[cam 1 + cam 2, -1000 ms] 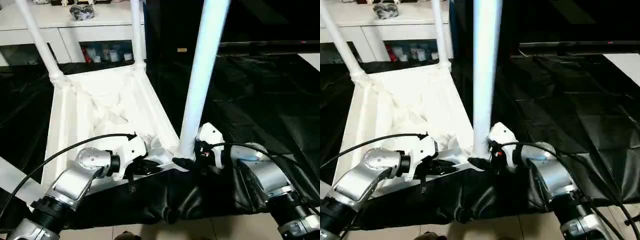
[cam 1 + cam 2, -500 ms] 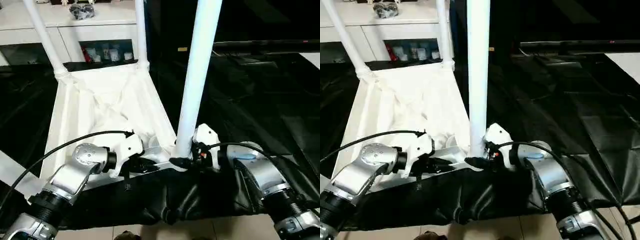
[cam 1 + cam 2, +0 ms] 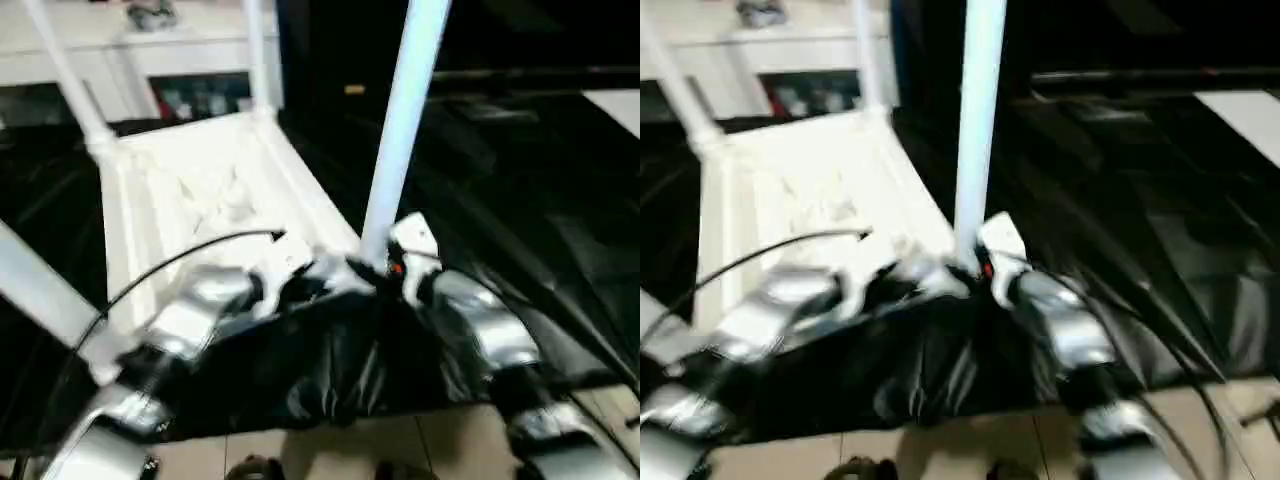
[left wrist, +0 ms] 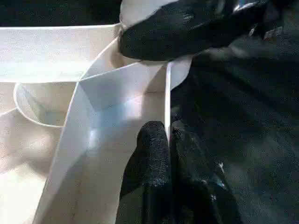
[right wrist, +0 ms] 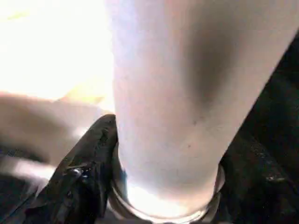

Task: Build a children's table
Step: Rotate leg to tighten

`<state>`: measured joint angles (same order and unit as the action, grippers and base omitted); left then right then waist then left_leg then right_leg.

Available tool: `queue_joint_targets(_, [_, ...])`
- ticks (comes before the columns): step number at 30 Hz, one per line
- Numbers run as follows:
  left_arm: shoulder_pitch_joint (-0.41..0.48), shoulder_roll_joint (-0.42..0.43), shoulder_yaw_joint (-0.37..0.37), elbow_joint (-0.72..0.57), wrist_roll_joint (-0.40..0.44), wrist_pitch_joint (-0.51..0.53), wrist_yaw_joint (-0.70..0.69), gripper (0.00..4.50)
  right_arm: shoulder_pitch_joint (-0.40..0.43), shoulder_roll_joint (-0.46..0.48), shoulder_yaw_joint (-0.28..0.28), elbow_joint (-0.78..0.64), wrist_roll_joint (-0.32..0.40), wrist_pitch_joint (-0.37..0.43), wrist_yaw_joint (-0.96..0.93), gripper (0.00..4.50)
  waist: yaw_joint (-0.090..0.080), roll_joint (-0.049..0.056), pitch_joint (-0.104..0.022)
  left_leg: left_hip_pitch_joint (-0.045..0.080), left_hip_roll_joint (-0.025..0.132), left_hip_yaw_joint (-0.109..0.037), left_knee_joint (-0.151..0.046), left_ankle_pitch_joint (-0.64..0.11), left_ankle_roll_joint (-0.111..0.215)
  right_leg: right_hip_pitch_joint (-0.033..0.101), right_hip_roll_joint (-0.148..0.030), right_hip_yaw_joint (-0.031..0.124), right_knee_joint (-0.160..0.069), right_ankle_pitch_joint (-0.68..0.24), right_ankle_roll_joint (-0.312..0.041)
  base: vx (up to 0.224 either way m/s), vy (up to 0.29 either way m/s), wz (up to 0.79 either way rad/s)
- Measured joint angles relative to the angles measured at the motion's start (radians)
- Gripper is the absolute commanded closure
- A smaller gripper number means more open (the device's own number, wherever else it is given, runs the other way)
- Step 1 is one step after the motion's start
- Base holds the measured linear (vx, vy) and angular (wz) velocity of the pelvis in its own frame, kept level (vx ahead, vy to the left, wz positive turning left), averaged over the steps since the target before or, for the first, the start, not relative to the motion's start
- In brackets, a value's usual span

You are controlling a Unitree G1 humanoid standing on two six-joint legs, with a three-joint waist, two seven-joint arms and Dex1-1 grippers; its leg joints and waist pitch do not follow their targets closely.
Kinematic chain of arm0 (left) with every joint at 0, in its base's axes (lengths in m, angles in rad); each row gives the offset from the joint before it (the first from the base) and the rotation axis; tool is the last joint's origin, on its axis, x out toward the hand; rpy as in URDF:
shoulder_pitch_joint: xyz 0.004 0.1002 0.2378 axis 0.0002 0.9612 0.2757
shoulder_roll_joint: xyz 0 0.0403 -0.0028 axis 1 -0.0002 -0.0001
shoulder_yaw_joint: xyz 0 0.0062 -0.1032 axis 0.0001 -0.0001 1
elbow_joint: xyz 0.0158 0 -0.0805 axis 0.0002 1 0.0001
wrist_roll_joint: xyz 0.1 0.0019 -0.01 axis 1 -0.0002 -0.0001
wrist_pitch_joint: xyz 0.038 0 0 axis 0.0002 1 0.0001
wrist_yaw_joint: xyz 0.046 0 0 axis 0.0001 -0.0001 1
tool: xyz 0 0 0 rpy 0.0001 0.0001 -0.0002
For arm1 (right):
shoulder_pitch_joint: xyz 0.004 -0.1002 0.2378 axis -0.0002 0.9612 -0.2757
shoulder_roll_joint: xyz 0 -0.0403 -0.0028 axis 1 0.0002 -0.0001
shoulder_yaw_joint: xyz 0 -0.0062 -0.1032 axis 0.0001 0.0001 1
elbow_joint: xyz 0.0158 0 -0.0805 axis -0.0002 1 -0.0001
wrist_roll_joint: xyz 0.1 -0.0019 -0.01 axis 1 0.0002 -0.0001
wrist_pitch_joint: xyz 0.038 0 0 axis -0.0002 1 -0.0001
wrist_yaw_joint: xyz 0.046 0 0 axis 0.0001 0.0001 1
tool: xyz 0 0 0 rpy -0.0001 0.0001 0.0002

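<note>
The white tabletop lies upside down on the black sheet, ribbed underside up. Two legs stand in its far corner sockets, the left one and the right one. Another leg slants across at the left edge. My left gripper is shut on the thin rim wall at the near right corner. My right gripper is shut around the base of the near right leg, which stands in the corner socket. One finger shows on each side of it.
A white cabinet with small items on its shelf stands behind the tabletop. The black sheet covers the floor to the right and bunches up under my forearms. Light floor tiles run along the near edge.
The whole picture has shifted and blurred, so the camera has moved. Both grippers keep their holds at the near right corner. More of the slanting leg shows at the left.
</note>
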<state>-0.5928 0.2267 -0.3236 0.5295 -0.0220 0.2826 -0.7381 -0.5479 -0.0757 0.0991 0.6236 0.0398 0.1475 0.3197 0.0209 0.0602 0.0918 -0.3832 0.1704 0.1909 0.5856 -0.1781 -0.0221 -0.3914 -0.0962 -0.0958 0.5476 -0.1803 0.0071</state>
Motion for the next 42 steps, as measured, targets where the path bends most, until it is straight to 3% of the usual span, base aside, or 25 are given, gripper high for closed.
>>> queue_joint_targets(1, [-0.007,-0.016,0.001,0.012,0.012,-0.002,0.026,4.5,-0.016,0.03,-0.017,0.028,-0.004,-0.005,-0.06,1.8,-0.006,0.009,0.004,0.0,0.002,-0.006,-0.007,0.0,0.0,0.015,0.001,-0.012,-0.008,-0.001,-0.001,-0.053,0.045,-0.08])
queue_joint_targets(2, [-0.01,-0.023,0.0,0.018,0.021,-0.006,0.034,4.5,-0.024,0.045,-0.03,0.041,-0.004,-0.013,-0.086,1.8,0.003,0.011,0.01,-0.002,0.001,-0.003,-0.014,0.0,0.0,0.015,0.002,-0.015,0.022,-0.028,-0.019,-0.084,0.023,0.02])
queue_joint_targets(3, [-0.02,-0.033,-0.002,0.029,0.029,-0.008,0.046,4.5,-0.02,0.05,-0.043,0.048,-0.004,-0.024,-0.101,1.8,0.013,0.002,0.009,0.0,0.004,0.018,-0.02,0.0,0.0,0.013,0.0,-0.003,0.097,-0.069,-0.043,-0.006,-0.06,0.2])
queue_joint_targets(4, [-0.026,-0.038,-0.004,0.036,0.039,-0.017,0.055,4.5,-0.028,0.056,-0.053,0.058,-0.004,-0.033,-0.114,1.8,0.027,-0.047,-0.003,0.009,-0.005,0.063,-0.031,0.001,-0.001,0.019,-0.006,0.043,0.133,-0.1,-0.02,-0.006,-0.06,0.2])
queue_joint_targets(5, [-0.027,-0.039,0.001,0.036,0.043,-0.025,0.055,4.5,-0.04,0.058,-0.053,0.067,-0.004,-0.036,-0.117,1.8,0.036,-0.052,-0.003,0.006,-0.007,0.064,-0.03,-0.003,-0.008,0.007,-0.004,0.057,0.135,-0.092,0.01,0.081,-0.12,0.05])
queue_joint_targets(6, [-0.025,-0.039,0.003,0.037,0.043,-0.029,0.053,4.5,-0.04,0.058,-0.053,0.07,-0.004,-0.042,-0.117,1.24,0.044,-0.044,-0.004,0.0,-0.014,0.02,0.0,-0.01,0.002,0.01,-0.007,0.052,0.131,-0.092,0.009,0.081,-0.059,-0.34])
queue_joint_targets(7, [-0.023,-0.039,0.003,0.037,0.042,-0.036,0.046,4.5,-0.04,0.059,-0.053,0.073,-0.007,-0.05,-0.117,1.24,0.059,-0.03,-0.006,0.002,-0.018,-0.041,0.017,-0.011,0.005,0.008,-0.006,0.035,0.13,-0.09,0.007,0.081,-0.059,-0.34])
queue_joint_targets(8, [-0.025,-0.036,0.003,0.036,0.041,-0.047,0.04,4.5,-0.042,0.059,-0.053,0.073,-0.007,-0.062,-0.116,1.24,0.06,-0.006,-0.015,-0.003,-0.008,-0.05,0.014,0.01,-0.034,0.007,-0.003,0.02,0.126,-0.083,0.004,0.089,0.026,-0.26])
queue_joint_targets(10, [-0.025,-0.026,0.006,0.036,0.042,-0.07,0.025,4.5,-0.048,0.059,-0.053,0.08,-0.006,-0.08,-0.095,0.91,0.041,-0.007,-0.016,-0.005,-0.004,-0.045,0.004,0.011,-0.036,0.005,0.009,0.029,0.106,-0.056,-0.009,0.0,0.0,0.0])
queue_joint_targets(13, [-0.022,-0.008,0.012,0.041,0.043,-0.105,0.001,4.5,-0.049,0.056,-0.053,0.086,-0.005,-0.097,-0.052,0.64,0.033,-0.007,-0.016,-0.005,0.001,-0.035,-0.002,0.011,-0.036,0.005,0.01,0.029,0.097,-0.052,-0.014,0.0,0.0,0.0])
queue_joint_targets(19, [0.03,0.044,0.023,-0.017,0.016,-0.146,-0.114,4.5,-0.013,-0.066,0.017,0.008,0.006,-0.098,0.199,0.21,0.037,-0.007,-0.016,-0.004,0.005,-0.026,-0.009,0.012,-0.035,0.005,0.009,0.029,0.091,-0.052,-0.013,0.0,0.0,0.0])
queue_joint_targets(23, [0.065,0.087,0.022,-0.07,-0.013,-0.153,-0.209,4.5,0.009,-0.148,0.053,-0.05,0.011,-0.113,0.375,0.21,0.043,-0.006,-0.016,-0.007,0.007,-0.02,-0.008,0.018,-0.025,0.004,0.008,0.029,0.087,-0.052,-0.013,0.0,0.0,0.0])
queue_joint_targets(31, [0.12,0.163,0.025,-0.135,-0.057,-0.16,-0.349,4.5,0.06,-0.303,0.108,-0.192,0.11,-0.07,0.75,0.21,0.044,-0.008,-0.016,-0.013,0.007,-0.018,0.004,0.011,-0.013,0.005,0.006,0.029,0.085,-0.052,-0.013,0.0,0.0,0.0])
queue_joint_targets(36, [0.147,0.203,0.03,-0.165,-0.072,-0.16,-0.422,4.5,0.059,-0.338,0.132,-0.193,0.119,-0.042,0.861,0.21,0.044,-0.01,-0.017,-0.017,0.007,-0.018,0.01,0.01,-0.01,0.005,0.005,0.028,0.086,-0.052,-0.014,0.0,0.0,0.0])
queue_joint_targets(37, [0.149,0.207,0.032,-0.166,-0.073,-0.16,-0.432,4.5,0.059,-0.338,0.136,-0.193,0.119,-0.038,0.871,0.46,0.044,-0.01,-0.017,-0.017,0.007,-0.018,0.011,0.009,-0.009,0.005,0.005,0.028,0.086,-0.052,-0.014,0.0,0.0,0.0])
queue_joint_targets(42, [0.151,0.215,0.032,-0.167,-0.08,-0.159,-0.449,4.5,0.043,-0.341,0.147,-0.189,0.116,-0.022,0.882,0.73,0.044,-0.012,-0.017,-0.018,0.007,-0.017,0.016,0.008,-0.008,0.004,0.004,0.029,0.09,-0.052,-0.014,0.0,0.0,0.0])
